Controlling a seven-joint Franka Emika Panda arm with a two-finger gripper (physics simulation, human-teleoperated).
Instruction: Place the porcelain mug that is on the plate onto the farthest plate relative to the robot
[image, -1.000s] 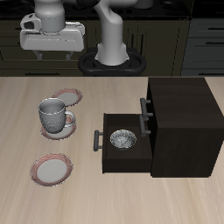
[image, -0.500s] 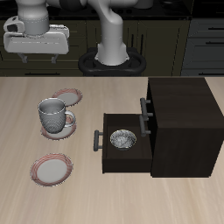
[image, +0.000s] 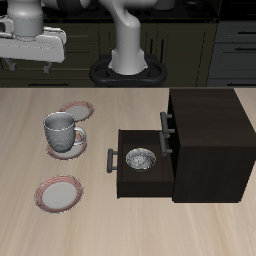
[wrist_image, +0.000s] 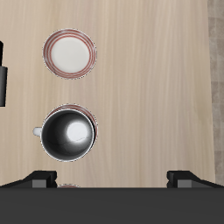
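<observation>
from the front, the porcelain mug stands upright on the plate on the wooden surface, well apart from the end effector high above and farther back; the farthest plate lies nearer the front edge than the mug, and a grey bowl sits in the open drawer of a dark cabinet beside the mug. from the wrist, the mug shows from above, the farthest plate lies bare beyond it, and the end effector's fingers stand wide apart, holding nothing.
</observation>
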